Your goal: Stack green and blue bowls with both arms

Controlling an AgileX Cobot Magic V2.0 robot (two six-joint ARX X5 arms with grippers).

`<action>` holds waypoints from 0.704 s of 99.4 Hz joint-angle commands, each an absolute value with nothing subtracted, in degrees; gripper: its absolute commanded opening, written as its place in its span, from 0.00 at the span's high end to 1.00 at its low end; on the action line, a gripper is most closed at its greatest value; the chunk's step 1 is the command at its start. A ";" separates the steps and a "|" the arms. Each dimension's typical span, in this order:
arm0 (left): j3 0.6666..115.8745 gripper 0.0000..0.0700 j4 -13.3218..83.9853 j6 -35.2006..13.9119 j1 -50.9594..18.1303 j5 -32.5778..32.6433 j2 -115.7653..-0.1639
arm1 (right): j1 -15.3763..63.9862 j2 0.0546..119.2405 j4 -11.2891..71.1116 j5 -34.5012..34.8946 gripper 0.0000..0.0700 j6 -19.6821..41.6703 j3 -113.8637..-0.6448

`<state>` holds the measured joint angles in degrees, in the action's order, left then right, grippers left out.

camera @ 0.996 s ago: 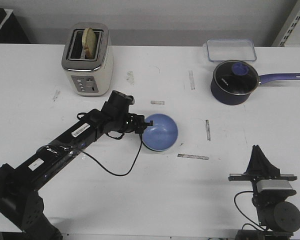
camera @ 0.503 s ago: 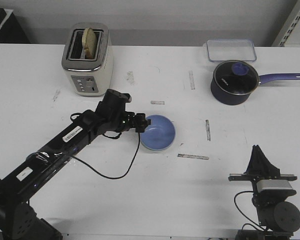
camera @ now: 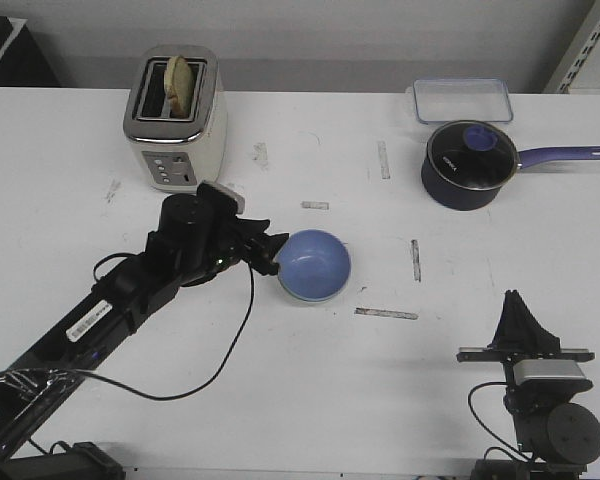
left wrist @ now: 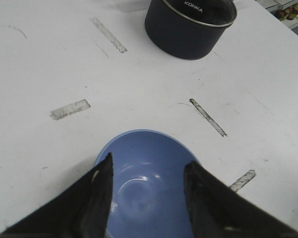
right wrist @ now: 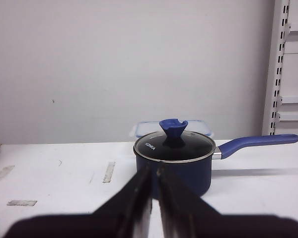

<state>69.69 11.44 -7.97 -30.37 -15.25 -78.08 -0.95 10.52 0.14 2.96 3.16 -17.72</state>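
The blue bowl (camera: 316,262) sits upright near the table's middle. A thin pale rim shows under its near edge, and I cannot tell whether that is the green bowl, which is otherwise hidden. My left gripper (camera: 275,254) is open just left of the blue bowl, well above its rim. In the left wrist view the blue bowl (left wrist: 146,183) lies between and beyond the spread fingers of my left gripper (left wrist: 148,163), which hold nothing. My right gripper (camera: 520,303) is shut and empty at the front right, far from the bowl; its fingers (right wrist: 139,191) point at the saucepan.
A toaster (camera: 176,122) with bread stands at the back left. A dark navy lidded saucepan (camera: 469,166) with a purple handle and a clear lidded container (camera: 462,100) stand at the back right. Grey tape marks (camera: 386,313) lie on the white table.
The left gripper lowered the tilted blue bowl until it sat level, let go of its rim, opened and rose. The right arm has not moved.
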 commanded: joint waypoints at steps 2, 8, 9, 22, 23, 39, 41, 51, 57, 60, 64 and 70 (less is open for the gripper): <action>65.49 0.60 5.65 -1.52 -29.87 -14.52 -75.46 | -0.99 10.44 -0.43 2.96 0.99 2.72 -17.89; 61.10 0.61 0.62 -0.73 -29.32 -13.67 -72.47 | -0.99 10.44 -0.43 2.96 0.99 2.72 -17.89; 60.36 0.62 -0.16 -0.62 -29.19 -13.47 -71.94 | -0.99 10.44 -0.43 2.96 0.99 2.72 -17.89; 51.29 0.94 -8.29 -0.62 -26.52 -10.11 -64.71 | -0.99 10.44 -0.43 2.96 0.99 2.72 -17.89; 50.65 0.97 -8.86 -0.62 -26.28 -9.85 -64.16 | -0.99 10.44 -0.43 2.96 0.99 2.70 -17.89; 41.58 1.00 -13.52 -0.64 -21.78 -6.85 -55.40 | -0.99 10.44 -0.43 2.96 0.99 2.72 -17.89; 40.62 1.00 -13.74 -0.62 -21.15 -6.68 -54.35 | -0.99 10.44 -0.43 2.96 0.99 2.72 -17.89; 36.16 1.00 -13.76 -0.62 -17.69 -5.87 -48.93 | -0.99 10.44 -0.43 2.96 0.99 2.72 -17.89; 33.52 1.00 -13.78 -0.62 -15.53 -5.87 -45.56 | -0.99 10.44 -0.43 2.96 0.99 2.70 -17.89; 32.21 1.00 -13.76 -0.62 -14.46 -5.85 -43.88 | -0.99 10.44 -0.43 2.96 0.99 2.72 -17.89; 30.46 1.00 -13.76 -0.62 -13.06 -5.82 -41.63 | -0.99 10.44 -0.43 2.96 0.99 2.72 -17.89; 27.88 1.00 -13.65 -0.64 -10.94 -5.72 -38.13 | -0.99 10.44 -0.43 2.96 0.99 2.72 -17.89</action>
